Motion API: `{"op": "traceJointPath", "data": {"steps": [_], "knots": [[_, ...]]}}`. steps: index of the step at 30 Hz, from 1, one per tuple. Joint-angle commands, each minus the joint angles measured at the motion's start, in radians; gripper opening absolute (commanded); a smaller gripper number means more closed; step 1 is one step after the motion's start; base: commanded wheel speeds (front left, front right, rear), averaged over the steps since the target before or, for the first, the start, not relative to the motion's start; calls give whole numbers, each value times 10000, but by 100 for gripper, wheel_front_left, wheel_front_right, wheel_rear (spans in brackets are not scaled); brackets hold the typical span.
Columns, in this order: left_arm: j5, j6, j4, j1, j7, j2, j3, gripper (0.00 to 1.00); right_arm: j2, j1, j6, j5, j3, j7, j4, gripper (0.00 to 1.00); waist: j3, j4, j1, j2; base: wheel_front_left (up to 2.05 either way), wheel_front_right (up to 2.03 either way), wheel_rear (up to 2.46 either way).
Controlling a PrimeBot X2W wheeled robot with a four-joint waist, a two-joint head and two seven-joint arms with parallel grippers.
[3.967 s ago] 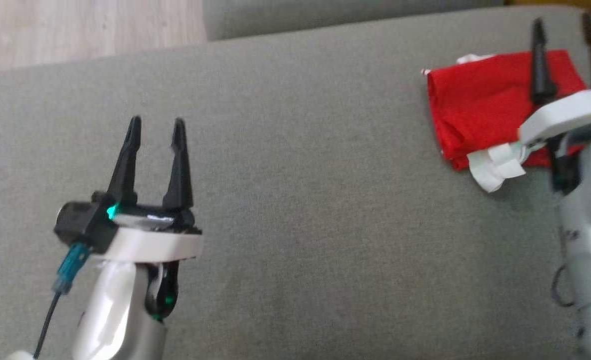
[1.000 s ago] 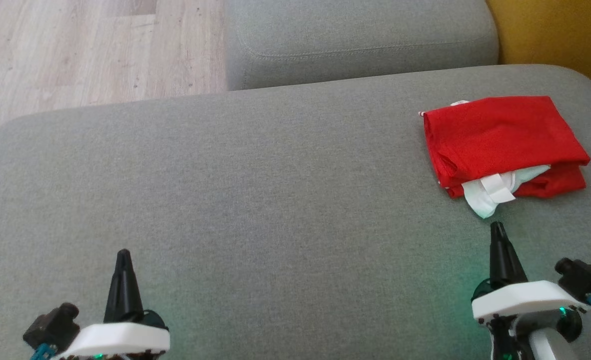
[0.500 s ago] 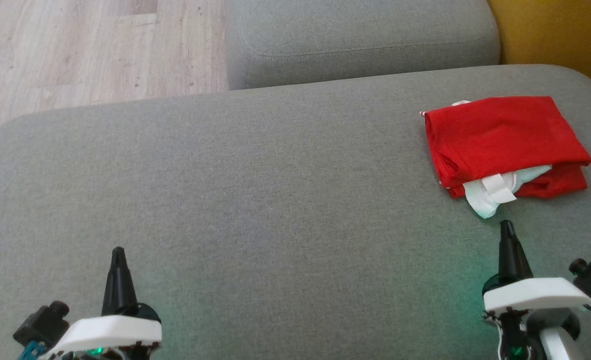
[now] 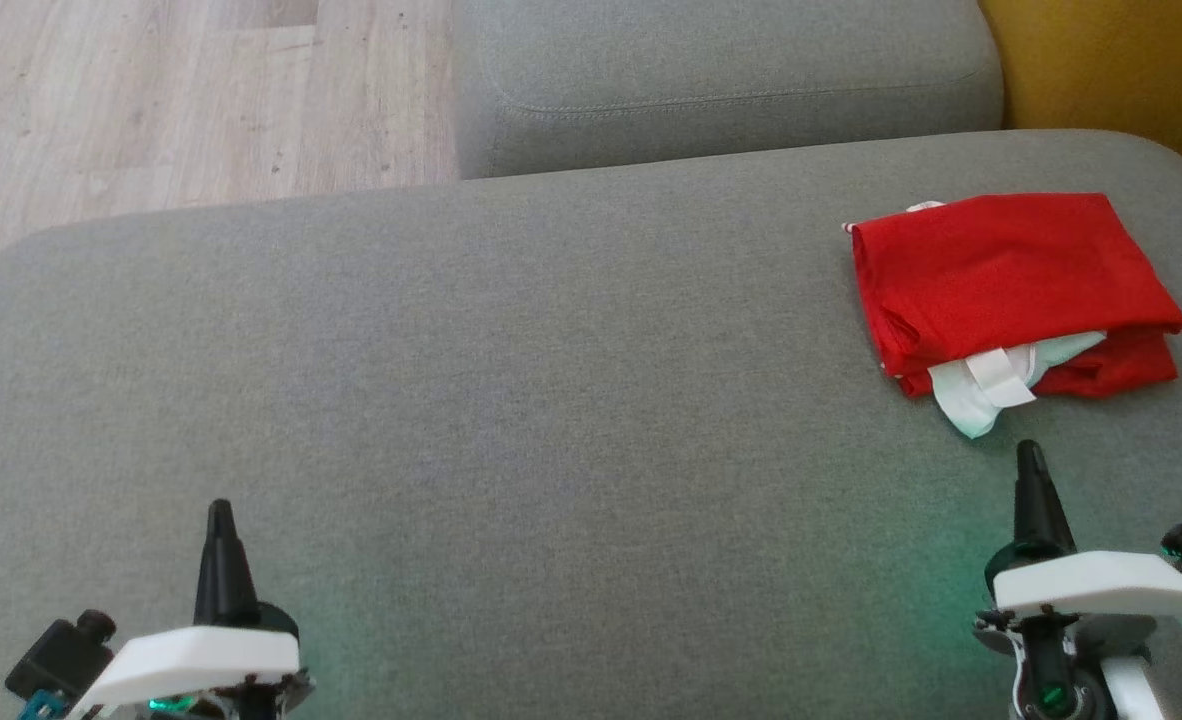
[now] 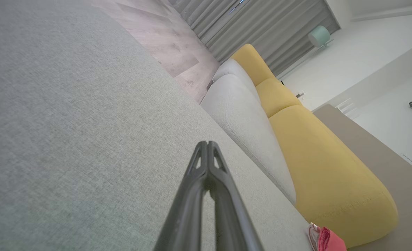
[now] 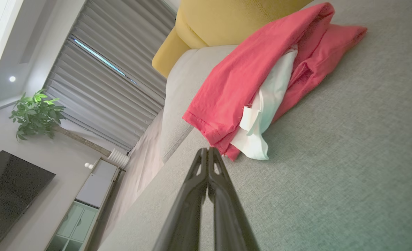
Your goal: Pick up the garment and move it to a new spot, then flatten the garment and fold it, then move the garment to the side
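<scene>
Left hand (image 4: pixel 219 510), right hand (image 4: pixel 1028 449) lower, both closed; garment (image 4: pixel 1001 275) apart.

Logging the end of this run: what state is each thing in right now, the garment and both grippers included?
red garment: folded, lying on the grey sofa seat, white part poking out at its near edge.
left gripper: shut, empty, above bare seat.
right gripper: shut, empty, near the garment, apart from it.
curtains: drawn.

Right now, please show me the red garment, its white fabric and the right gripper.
red garment (image 4: pixel 1001 265), head view, on the top folded red layer.
white fabric (image 4: pixel 959 400), head view, on the piece sticking out at the near edge.
right gripper (image 4: pixel 1028 455), head view, at its shut fingertips.
</scene>
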Motion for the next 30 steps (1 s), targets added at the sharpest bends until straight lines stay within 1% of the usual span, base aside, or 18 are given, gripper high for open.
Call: {"op": "traceJointPath", "data": {"steps": [1, 30], "knots": [[-177, -14, -330, -583, 38, 20, 237, 0, -30, -493, 34, 211, 57, 40, -397, 0, 1, 2, 0, 0, 0, 0, 0], [-3129, -21, -324, -793, 894, 27, 645, 0, -41, -541, 50, 3363, -320, 882, -705, 0, 23, 67, -1, 0, 0, 0, 0]]}}
